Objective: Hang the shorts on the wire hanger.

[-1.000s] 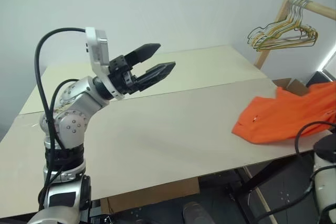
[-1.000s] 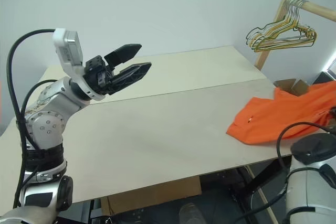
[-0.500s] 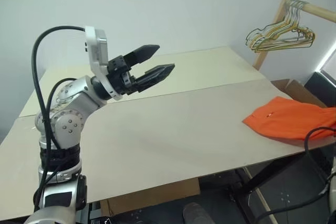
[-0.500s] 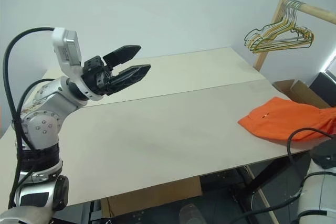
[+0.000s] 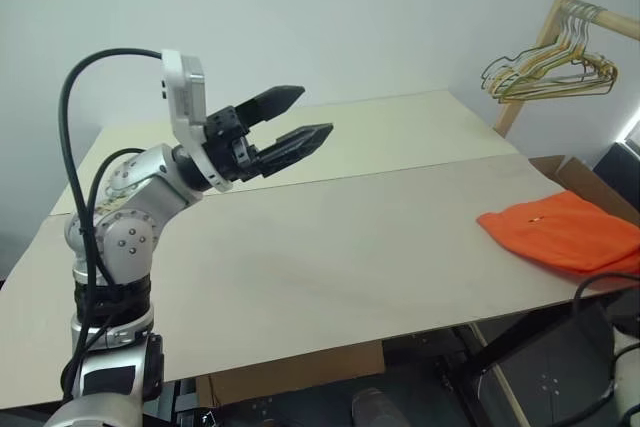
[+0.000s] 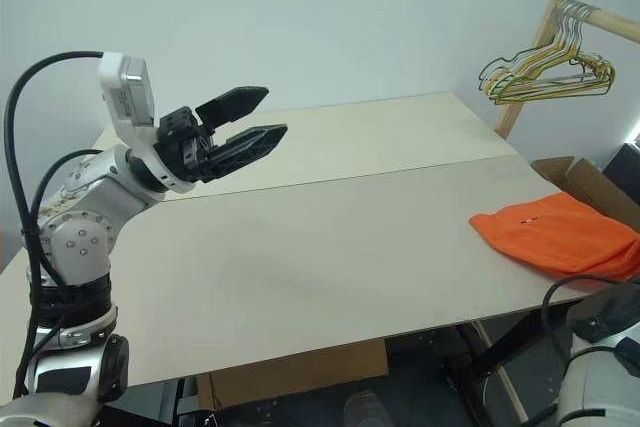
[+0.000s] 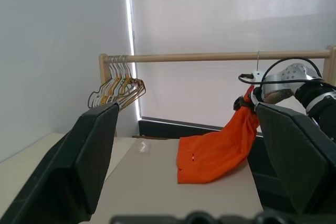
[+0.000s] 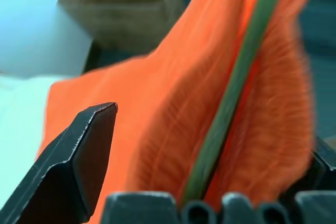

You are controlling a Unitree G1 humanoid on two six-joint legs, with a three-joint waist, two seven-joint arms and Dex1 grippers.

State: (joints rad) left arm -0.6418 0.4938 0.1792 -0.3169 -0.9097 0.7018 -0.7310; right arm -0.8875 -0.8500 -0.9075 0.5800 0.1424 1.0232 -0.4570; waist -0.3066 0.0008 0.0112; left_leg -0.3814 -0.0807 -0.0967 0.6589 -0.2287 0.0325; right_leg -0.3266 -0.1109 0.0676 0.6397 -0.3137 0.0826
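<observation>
Left gripper [image 5: 315, 110]: black fingers spread wide, nothing between them, held up in the air over the table. Bright orange fabric shorts [image 5: 560, 232] are well apart from it, lower and out toward the robot's right.

Right gripper [image 8: 215, 129]: fingers stand wide apart. The orange cloth fills the gap between them, and a thin dull grey-olive wire hanger [image 8: 231, 93] runs lengthwise through the folds. Can't tell if either pad touches cloth or wire.

In the left wrist view the shorts rise from the table in a slanted drape up to the right gripper. Their lower end lies flat on the board. A thin wire hook goes up from just above that gripper to the wooden rod [image 7: 210, 56].

Versus a second ago:
- The part of the shorts on the table is smaller and flatter, and its near edge has pulled back toward the right end.
- The raised fold at the picture's right edge is gone.
- The left gripper is in the same pose.
- The head camera has shifted slightly.

Surroundings:
- Pale beige table [image 5: 330, 247], two boards with a seam between them.
- Plain white wall [image 5: 350, 17] behind.
- Bunch of yellow, green and tan hangers [image 5: 550, 72] on the rod, beyond the shorts from the left gripper.
- Brown cardboard box [image 5: 575, 172] just past the table's right end, beside the shorts.
</observation>
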